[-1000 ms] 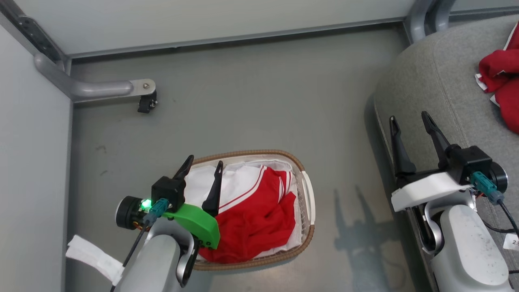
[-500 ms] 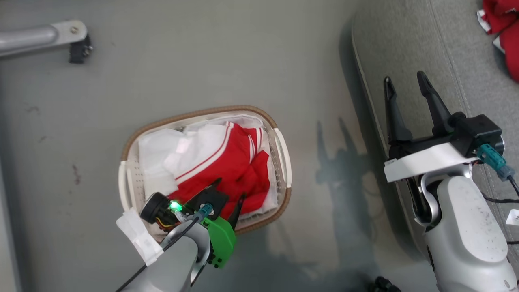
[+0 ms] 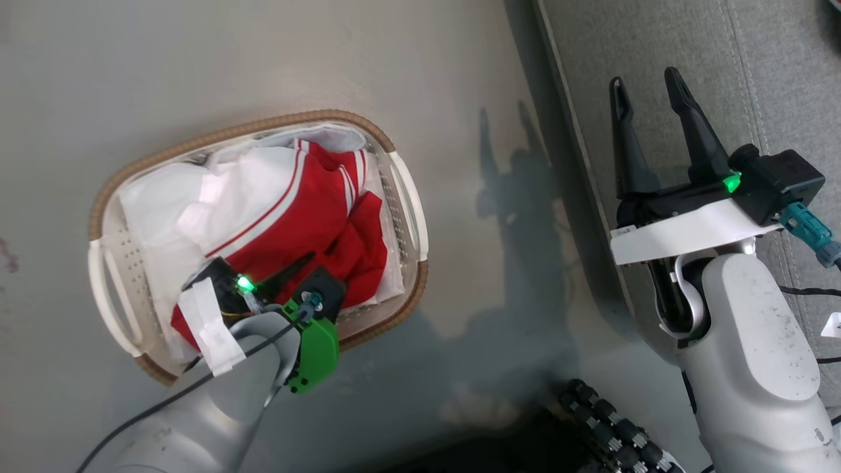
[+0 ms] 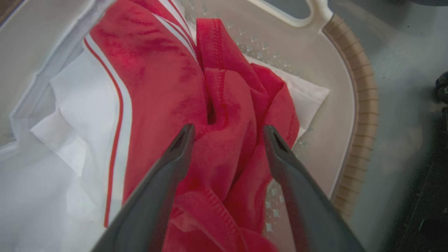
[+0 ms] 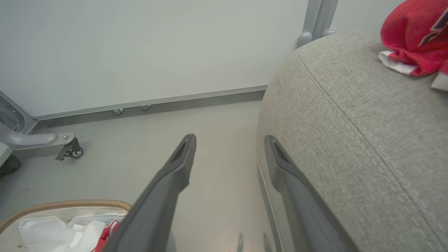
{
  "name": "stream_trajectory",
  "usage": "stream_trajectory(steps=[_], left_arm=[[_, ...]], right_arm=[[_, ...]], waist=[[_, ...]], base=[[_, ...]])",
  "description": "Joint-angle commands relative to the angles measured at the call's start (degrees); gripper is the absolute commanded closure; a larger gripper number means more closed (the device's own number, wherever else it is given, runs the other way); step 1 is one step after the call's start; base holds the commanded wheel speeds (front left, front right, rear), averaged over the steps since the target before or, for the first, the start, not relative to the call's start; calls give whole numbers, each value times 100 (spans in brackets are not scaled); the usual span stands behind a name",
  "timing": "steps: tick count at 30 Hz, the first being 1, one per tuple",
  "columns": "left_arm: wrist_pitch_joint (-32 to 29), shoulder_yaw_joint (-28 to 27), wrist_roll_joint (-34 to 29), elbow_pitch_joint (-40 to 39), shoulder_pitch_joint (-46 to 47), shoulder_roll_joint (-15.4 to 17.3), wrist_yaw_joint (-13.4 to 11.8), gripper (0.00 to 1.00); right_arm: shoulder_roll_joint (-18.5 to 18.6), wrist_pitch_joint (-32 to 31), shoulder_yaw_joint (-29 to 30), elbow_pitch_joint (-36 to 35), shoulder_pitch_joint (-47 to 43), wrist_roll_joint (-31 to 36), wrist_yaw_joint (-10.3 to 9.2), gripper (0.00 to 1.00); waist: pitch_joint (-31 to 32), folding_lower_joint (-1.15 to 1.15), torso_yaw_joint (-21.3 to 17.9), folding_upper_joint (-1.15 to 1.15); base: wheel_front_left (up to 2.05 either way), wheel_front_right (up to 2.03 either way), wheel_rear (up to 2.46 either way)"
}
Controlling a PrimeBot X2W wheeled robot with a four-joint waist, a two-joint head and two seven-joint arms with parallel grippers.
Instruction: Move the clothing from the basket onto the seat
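Red clothing, soft and crumpled, with a white panel and a thin red-and-white stripe, lies heaped inside the basket, closest to the robot. The basket is a small white perforated oval with a brown woven rim. It stands on the grey floor, apart from the seat's edge. A white liner sheet shows beneath the clothing, against the basket's wall.

The left claw reaches down into the basket. Its two dark fingers stand wide apart, one on each side of a raised red fold, with their tips right at the cloth. They have not closed on it, and nothing is lifted.

Further out, to the robot's right, the right claw hangs above the seat's edge nearest the basket. Its fingers are spread wide too, and it holds nothing.

The seat is a large grey woven cushion with a rounded corner and a stitched seam. Beyond the right claw, on top of the seat and inward from that corner, lies a second garment, red with white trim.

Farthest away, a pale wall panel rises from the floor's far edge, with a small caster at its foot.
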State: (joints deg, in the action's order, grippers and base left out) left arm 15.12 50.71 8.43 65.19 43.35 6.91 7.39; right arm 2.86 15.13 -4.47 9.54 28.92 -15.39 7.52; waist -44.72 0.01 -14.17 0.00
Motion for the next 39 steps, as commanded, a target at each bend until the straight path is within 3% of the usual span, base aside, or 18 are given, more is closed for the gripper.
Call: stream_trajectory(steps=[1,9,11,12,13,28,39], left_arm=[[5,11,9,94,167,105,17,0],[-33,2,148,561,425,55,16,0],[-26,23,188,616,444,25,17,59],[-38,40,210,641,434,9,17,83],[-42,54,224,654,424,-7,17,100],[5,223,678,473,115,-142,17,100],[9,-9,966,-1286,-437,180,17,100]], right_arm=[[6,3,-29,-25,91,-50,-6,0],[8,3,-67,-40,201,-86,-7,0],[8,3,-52,-21,213,-62,-6,0],[8,3,-43,-7,213,-49,-6,0],[8,3,-38,4,212,-37,-6,0],[11,3,131,235,44,279,-7,0],[13,3,478,436,-449,754,-7,0]], waist=[[-426,-1,-309,0],[-687,-1,-360,0],[-697,-1,-345,0],[-690,-1,-333,0],[-679,-1,-320,0],[80,-1,40,0],[1444,-1,576,0]], base=[[0,0,0],[0,0,0],[0,0,0],[0,0,0],[0,0,0],[0,0,0],[0,0,0]])
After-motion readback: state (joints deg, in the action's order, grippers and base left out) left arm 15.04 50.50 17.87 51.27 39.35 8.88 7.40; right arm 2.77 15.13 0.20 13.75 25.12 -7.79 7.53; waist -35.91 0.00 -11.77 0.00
